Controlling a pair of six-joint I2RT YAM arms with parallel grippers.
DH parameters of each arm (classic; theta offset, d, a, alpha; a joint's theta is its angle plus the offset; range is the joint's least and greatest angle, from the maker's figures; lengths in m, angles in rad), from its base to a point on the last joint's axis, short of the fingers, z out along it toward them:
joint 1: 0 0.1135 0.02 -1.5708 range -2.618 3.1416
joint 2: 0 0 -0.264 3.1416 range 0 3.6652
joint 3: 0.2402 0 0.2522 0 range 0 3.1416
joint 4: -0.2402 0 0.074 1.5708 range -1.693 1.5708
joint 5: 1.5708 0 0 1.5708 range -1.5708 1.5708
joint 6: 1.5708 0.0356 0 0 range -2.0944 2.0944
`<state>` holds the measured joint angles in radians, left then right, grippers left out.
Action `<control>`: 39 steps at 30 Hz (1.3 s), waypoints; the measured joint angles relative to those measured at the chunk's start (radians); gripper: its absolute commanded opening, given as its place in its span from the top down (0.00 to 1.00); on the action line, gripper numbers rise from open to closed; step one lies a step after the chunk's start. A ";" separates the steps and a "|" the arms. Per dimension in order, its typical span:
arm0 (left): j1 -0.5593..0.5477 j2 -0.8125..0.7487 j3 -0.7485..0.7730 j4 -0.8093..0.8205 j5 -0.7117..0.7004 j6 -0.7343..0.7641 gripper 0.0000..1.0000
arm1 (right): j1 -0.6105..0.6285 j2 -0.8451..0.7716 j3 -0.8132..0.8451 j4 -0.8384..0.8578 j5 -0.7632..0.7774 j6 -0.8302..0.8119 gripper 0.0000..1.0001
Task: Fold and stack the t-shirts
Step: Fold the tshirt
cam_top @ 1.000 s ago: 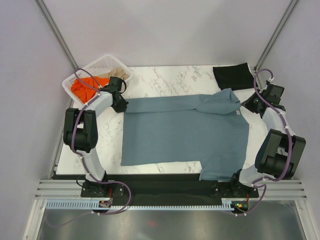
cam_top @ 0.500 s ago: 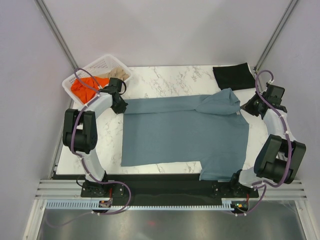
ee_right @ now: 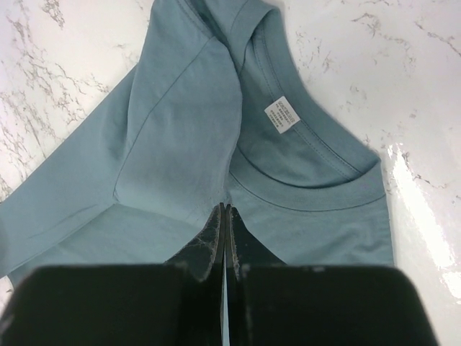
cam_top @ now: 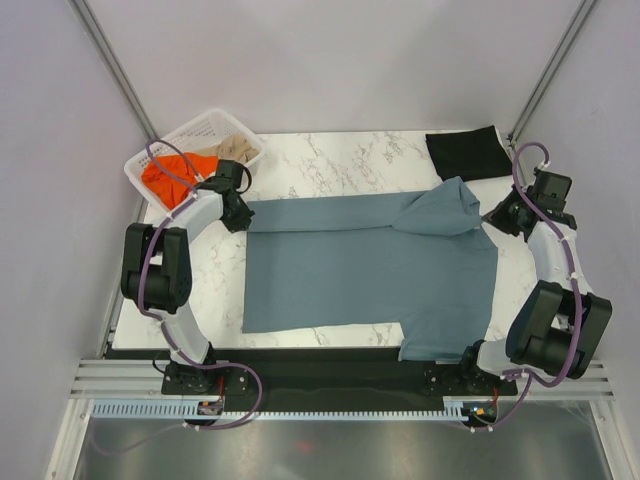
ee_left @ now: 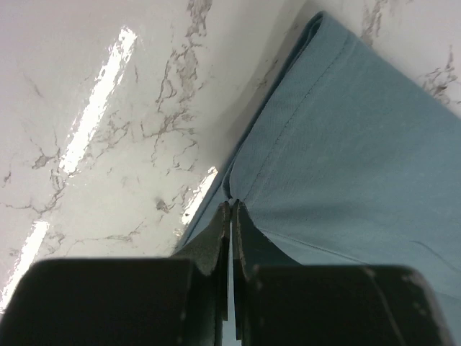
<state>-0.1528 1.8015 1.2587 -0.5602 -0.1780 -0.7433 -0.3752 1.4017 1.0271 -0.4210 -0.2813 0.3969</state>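
Observation:
A slate blue-grey t-shirt (cam_top: 370,265) lies spread flat on the marble table (cam_top: 330,155), collar to the right. My left gripper (cam_top: 240,212) is shut on its far-left hem corner; in the left wrist view the jaws (ee_left: 230,204) pinch a small fold of the hem (ee_left: 288,137). My right gripper (cam_top: 493,214) is shut on the cloth by the collar; in the right wrist view the closed tips (ee_right: 225,207) bite just below the neck rib, beside the sleeve (ee_right: 180,122) folded over the chest. The white neck label (ee_right: 282,114) shows inside the collar. A black t-shirt (cam_top: 465,152) lies folded at the far right corner.
A white lattice basket (cam_top: 205,128) stands at the far left corner with an orange shirt (cam_top: 165,173) and a beige one (cam_top: 236,152) in it. The blue shirt's near sleeve (cam_top: 435,345) hangs over the table's front edge between the arm bases.
Both grippers have drawn slightly toward the table's front with the shirt's far edge. The folded sleeve still lies beside the collar.

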 measured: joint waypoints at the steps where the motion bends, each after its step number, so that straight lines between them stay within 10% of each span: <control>1: 0.000 0.000 -0.009 0.000 0.001 0.000 0.98 | 0.000 0.000 -0.004 -0.001 0.004 0.000 1.00; 39: -0.011 -0.021 -0.080 -0.005 0.011 0.006 0.96 | 0.000 -0.085 -0.105 -0.141 0.194 0.105 1.00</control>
<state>-0.1638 1.7809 1.1782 -0.5648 -0.1673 -0.7368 -0.3752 1.3170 0.9222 -0.5621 -0.0872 0.5018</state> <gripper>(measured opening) 0.033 0.007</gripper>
